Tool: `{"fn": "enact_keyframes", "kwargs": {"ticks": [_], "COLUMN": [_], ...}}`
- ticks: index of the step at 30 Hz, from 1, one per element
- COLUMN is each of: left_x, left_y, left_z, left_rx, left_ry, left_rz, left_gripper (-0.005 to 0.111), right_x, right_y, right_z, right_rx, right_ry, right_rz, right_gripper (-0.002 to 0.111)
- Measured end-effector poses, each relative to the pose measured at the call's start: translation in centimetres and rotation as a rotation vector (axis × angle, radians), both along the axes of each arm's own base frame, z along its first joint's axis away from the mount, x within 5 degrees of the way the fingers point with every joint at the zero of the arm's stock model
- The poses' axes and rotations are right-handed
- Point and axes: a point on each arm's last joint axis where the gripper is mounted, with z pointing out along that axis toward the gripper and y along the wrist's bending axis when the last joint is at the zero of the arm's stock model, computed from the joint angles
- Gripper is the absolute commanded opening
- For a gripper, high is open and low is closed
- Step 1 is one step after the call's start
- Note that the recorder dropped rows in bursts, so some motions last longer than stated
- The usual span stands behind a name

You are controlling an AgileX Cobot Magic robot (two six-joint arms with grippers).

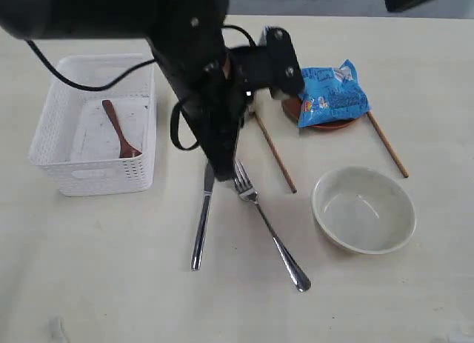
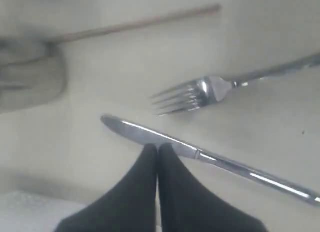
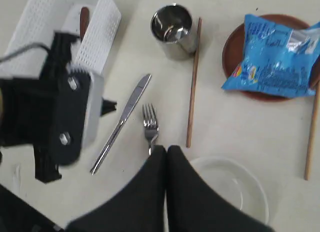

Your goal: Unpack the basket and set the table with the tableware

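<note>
The white basket [image 1: 52, 128] stands on the table's left and holds a dark wooden spoon [image 1: 118, 128]. On the table lie a steel knife [image 1: 201, 217], a fork [image 1: 270, 232], two chopsticks [image 1: 275, 152] [image 1: 386, 144], an off-white bowl [image 1: 363, 210] and a brown plate [image 1: 326, 124]. A steel cup [image 3: 173, 29] shows in the right wrist view. My left gripper [image 2: 158, 148] is shut and empty, its tips well above the knife [image 2: 200, 154] blade. My right gripper [image 3: 166, 149] is shut and empty, high above the fork [image 3: 150, 124] and bowl [image 3: 250, 182].
A blue snack bag [image 1: 333, 91] lies on the brown plate. The left arm [image 1: 200, 76] reaches over the table between basket and plate and hides the cup in the exterior view. The two chopsticks lie apart, one on each side of the plate.
</note>
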Motion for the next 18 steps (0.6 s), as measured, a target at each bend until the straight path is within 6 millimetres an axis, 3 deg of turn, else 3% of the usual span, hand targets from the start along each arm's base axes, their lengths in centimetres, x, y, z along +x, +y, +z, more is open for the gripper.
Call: {"fn": "enact_keyframes", "kwargs": {"ticks": [3, 7, 9, 18], "left_x": [0.3, -0.1, -0.6, -5.2], "left_y": [1.7, 4.8, 6.5, 13.6], "left_z": [3.4, 8.6, 11.1, 19.8], "left_rx": [-0.172, -0.396, -0.495, -0.783], "left_ry": [0.006, 0.012, -0.009, -0.226], "left_rz": [0.189, 0.361, 0.408, 0.480], "left_gripper": [0.000, 0.000, 0.000, 0.000], "right_x": [-1.8, -3.4, -4.1, -5.3], "right_y": [0.6, 2.4, 3.6, 9.0], "right_z": [-1.5, -4.8, -6.5, -10.8], "right_rx": [-0.010, -0.045, -0.070, -0.155], "right_ry": [0.042, 0.155, 0.225, 0.367], "right_rz": [0.044, 0.137, 0.182, 0.338], "right_gripper": [0.008, 0.038, 0.046, 0.046]}}
